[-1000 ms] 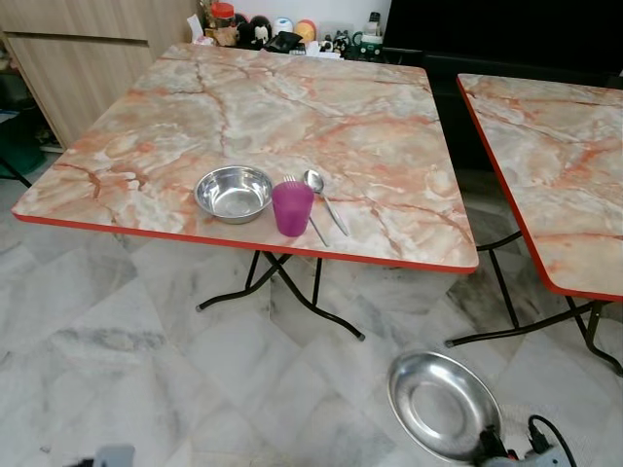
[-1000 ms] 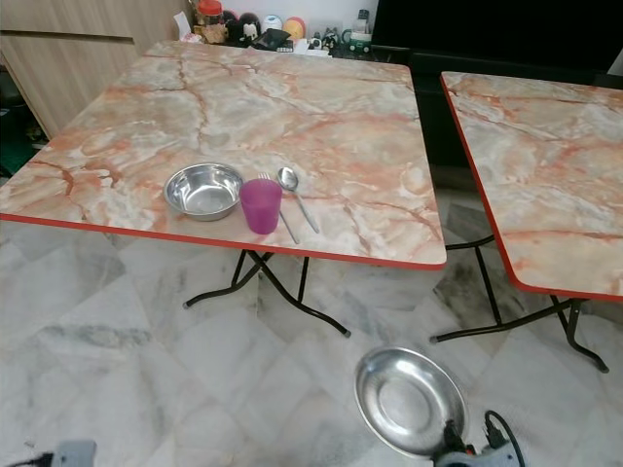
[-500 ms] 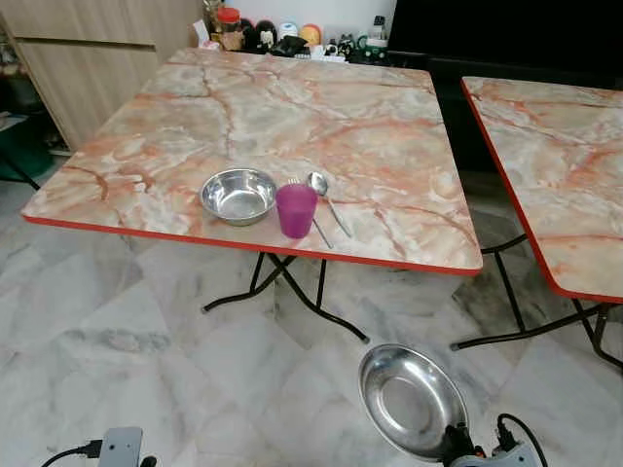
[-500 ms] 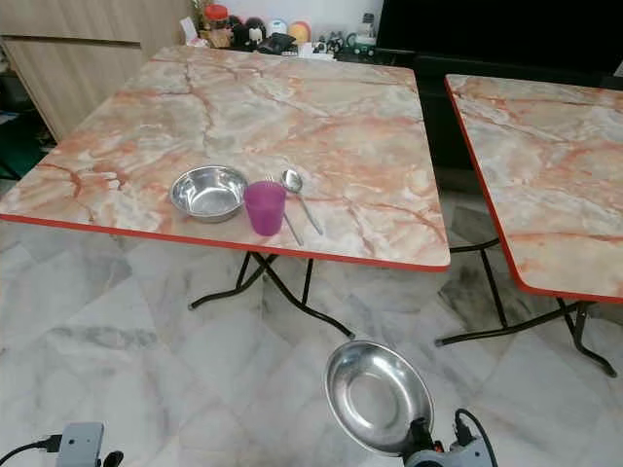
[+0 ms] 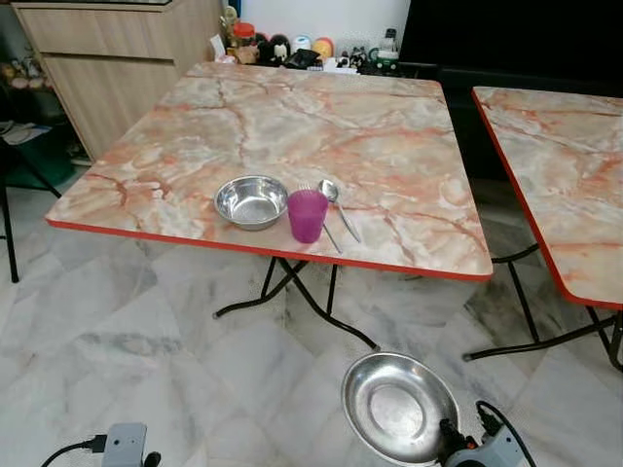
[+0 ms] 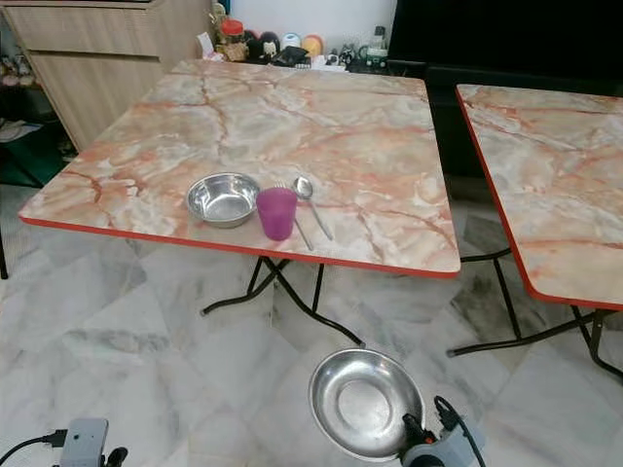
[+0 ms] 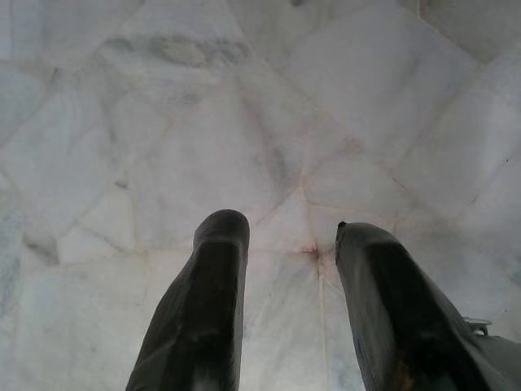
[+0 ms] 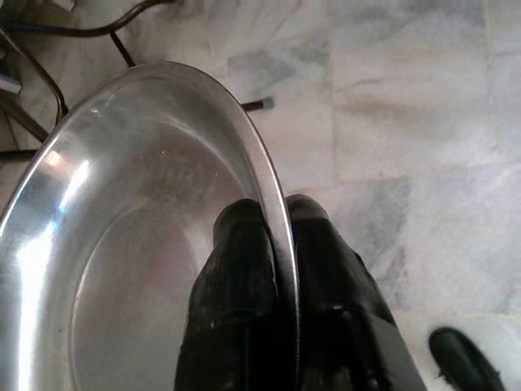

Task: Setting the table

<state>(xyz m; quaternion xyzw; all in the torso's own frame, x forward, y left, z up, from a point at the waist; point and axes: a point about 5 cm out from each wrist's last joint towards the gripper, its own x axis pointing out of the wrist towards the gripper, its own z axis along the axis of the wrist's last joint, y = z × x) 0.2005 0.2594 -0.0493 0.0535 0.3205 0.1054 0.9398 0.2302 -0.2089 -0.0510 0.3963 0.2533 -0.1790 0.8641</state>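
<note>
My right gripper (image 8: 275, 224) is shut on the rim of a steel plate (image 5: 399, 407), carried low over the floor in front of the marble-topped table (image 5: 292, 117). Near the table's front edge stand a steel bowl (image 5: 251, 200) and a purple cup (image 5: 307, 215), with a spoon (image 5: 338, 202) and a fork (image 5: 329, 232) lying just right of the cup. My left gripper (image 7: 285, 236) hangs open above the floor tiles, holding nothing.
A second marble table (image 5: 565, 165) stands to the right, a gap between the two. A wooden cabinet (image 5: 117, 58) is at the back left, small items (image 5: 292, 49) line the far edge, and folding legs (image 5: 292, 292) spread under the table.
The whole view has shifted, so the camera moved; the table now sits further right in the picture. The plate in my right gripper has shifted left and a little lower in view.
</note>
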